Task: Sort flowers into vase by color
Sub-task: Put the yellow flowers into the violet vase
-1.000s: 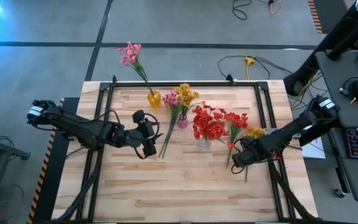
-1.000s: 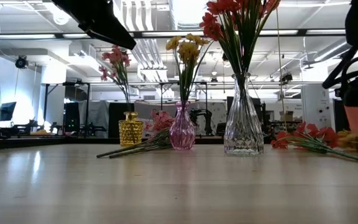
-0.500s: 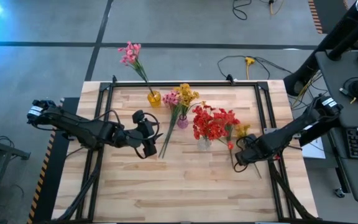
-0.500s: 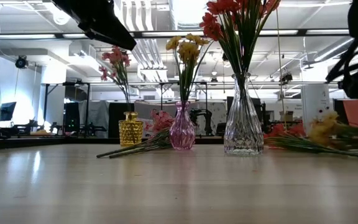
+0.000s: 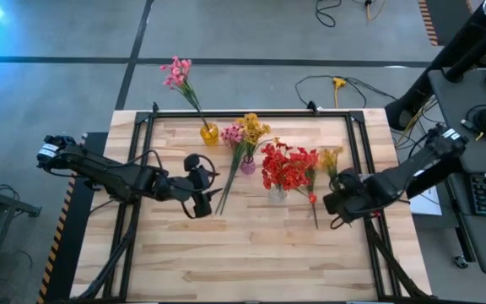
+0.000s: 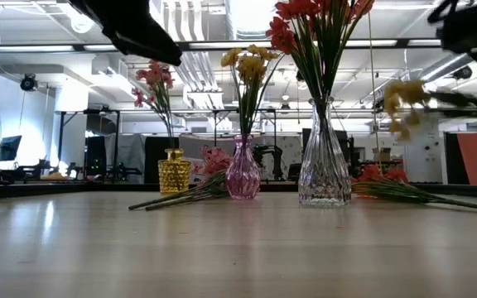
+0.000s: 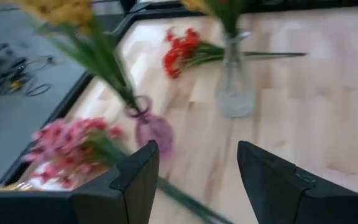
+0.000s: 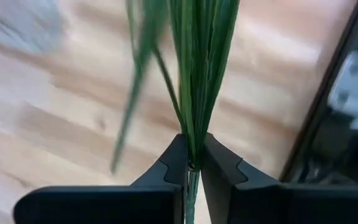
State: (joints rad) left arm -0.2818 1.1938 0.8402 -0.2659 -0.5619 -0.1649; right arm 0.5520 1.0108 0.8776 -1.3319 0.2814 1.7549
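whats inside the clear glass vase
The clear glass vase holds a bunch of red flowers; their green stems show through the glass in the low view. Whether any water is inside cannot be told.

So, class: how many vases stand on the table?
3: a yellow vase at the back left, a pink vase in the middle, and a clear vase right of it.

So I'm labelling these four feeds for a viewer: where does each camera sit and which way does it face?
High: above the table, looking straight down; both arms show.
Low: at tabletop height, looking level past the three vases into the room.
Left wrist: on the left arm, facing the pink vase, past open jaws.
Right wrist: on the right arm, jaws shut on green stems.
High and low views share the clear vase.
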